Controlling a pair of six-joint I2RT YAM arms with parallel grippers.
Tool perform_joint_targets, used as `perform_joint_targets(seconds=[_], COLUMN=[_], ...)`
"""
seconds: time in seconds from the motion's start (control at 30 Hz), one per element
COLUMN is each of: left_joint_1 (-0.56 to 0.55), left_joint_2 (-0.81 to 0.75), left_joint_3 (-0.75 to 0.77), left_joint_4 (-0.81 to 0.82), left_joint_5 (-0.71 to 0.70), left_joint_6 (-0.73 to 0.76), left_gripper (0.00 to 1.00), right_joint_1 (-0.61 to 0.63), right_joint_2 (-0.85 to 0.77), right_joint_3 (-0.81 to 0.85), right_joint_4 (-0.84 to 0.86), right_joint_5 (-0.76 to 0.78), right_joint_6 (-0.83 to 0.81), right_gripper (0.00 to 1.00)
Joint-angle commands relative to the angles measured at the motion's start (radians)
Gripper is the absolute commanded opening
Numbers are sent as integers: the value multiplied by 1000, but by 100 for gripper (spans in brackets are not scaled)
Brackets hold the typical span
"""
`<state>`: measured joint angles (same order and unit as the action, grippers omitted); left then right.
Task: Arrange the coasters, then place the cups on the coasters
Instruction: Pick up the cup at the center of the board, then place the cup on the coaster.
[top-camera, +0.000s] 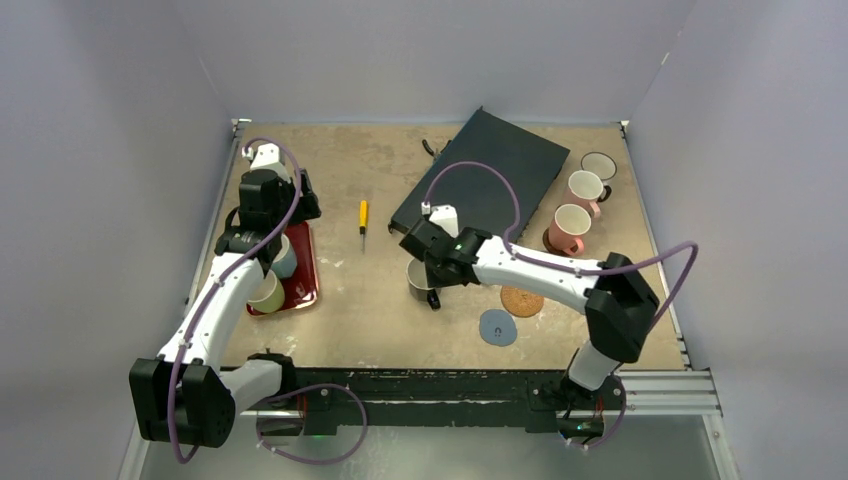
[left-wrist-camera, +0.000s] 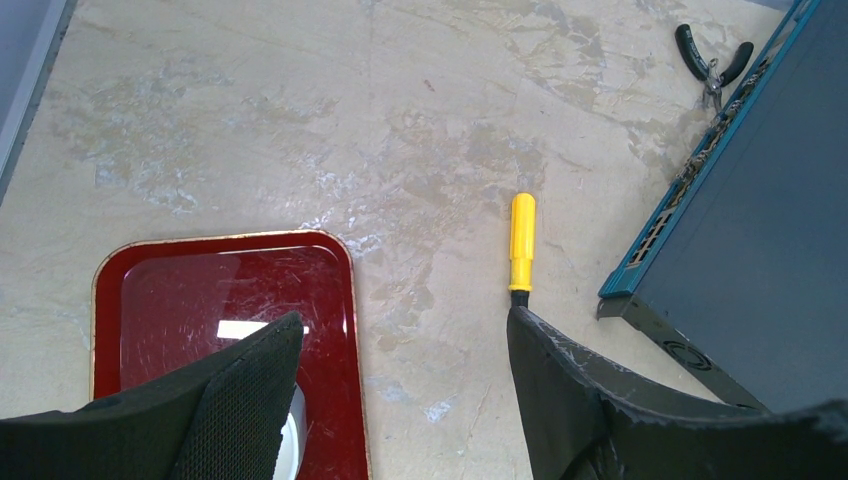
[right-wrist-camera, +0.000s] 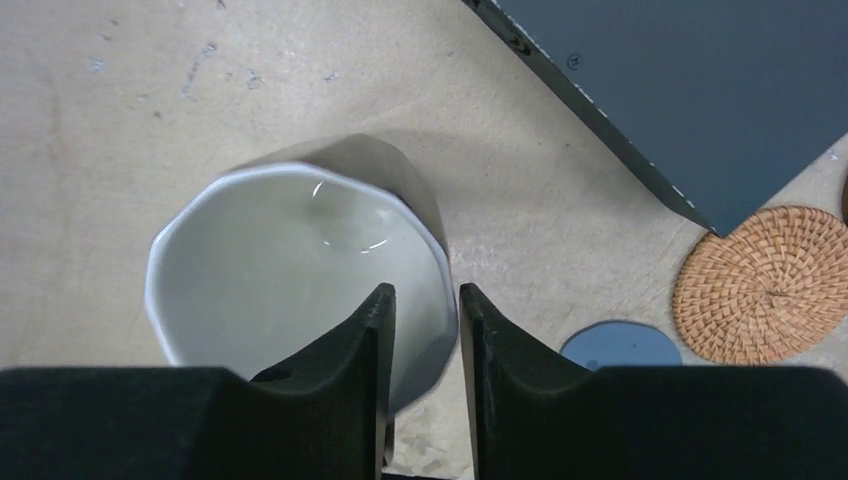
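Observation:
A dark cup (top-camera: 415, 283) with a cream inside (right-wrist-camera: 280, 270) stands on the table in the middle. My right gripper (top-camera: 430, 290) (right-wrist-camera: 425, 320) is closing on its rim, one finger inside and one outside. To its right lie a tan woven coaster (top-camera: 521, 300) (right-wrist-camera: 770, 285) and a blue-grey coaster (top-camera: 498, 327) (right-wrist-camera: 620, 345). A pink cup (top-camera: 572, 228) sits on a dark brown coaster (top-camera: 552, 241). Behind it stand another pink cup (top-camera: 585, 187) and a dark cup (top-camera: 600, 165). My left gripper (top-camera: 303, 205) (left-wrist-camera: 405, 335) hangs open over the red tray's corner.
The dark red tray (top-camera: 305, 285) (left-wrist-camera: 200, 290) at the left holds a light blue cup (top-camera: 285, 258) and a green cup (top-camera: 267, 292). A yellow screwdriver (top-camera: 363, 222) (left-wrist-camera: 522, 240) lies mid-table. A dark flat box (top-camera: 480, 180) (left-wrist-camera: 760, 230) lies at the back, pliers (left-wrist-camera: 712, 62) beside it.

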<state>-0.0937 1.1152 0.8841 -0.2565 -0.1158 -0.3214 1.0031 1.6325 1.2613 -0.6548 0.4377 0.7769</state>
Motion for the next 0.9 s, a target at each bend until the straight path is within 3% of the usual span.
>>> perform_joint_targets(seconds=[0.0,0.07,0.17,0.53,0.7,0.87], left_joint_1=[3,3,2,3,3,3], left_joint_2=[4,5,6,6,3,3], left_joint_3=[-8,-8,-6,-5,-2,-4], left_joint_4=[11,12,14,8,8,6], left_joint_5=[6,6,6,5,-1,-4], left_joint_6=[9,11,12,16,20,22], left_gripper=[71,71,71,71,71,71], right_joint_1=[7,7,8,-38,-207,-364], right_joint_2=[43,43,27,-120,-223,-298], right_joint_3=[36,36,37,127,59,-14], right_joint_4=[-3,1,2,-162,-143,-124], right_joint_5=[42,42,39,-1,-138,-179], right_joint_6=[-17,-21,-35,-292,-431,-523], right_gripper=[30,23,1,0,0,0])
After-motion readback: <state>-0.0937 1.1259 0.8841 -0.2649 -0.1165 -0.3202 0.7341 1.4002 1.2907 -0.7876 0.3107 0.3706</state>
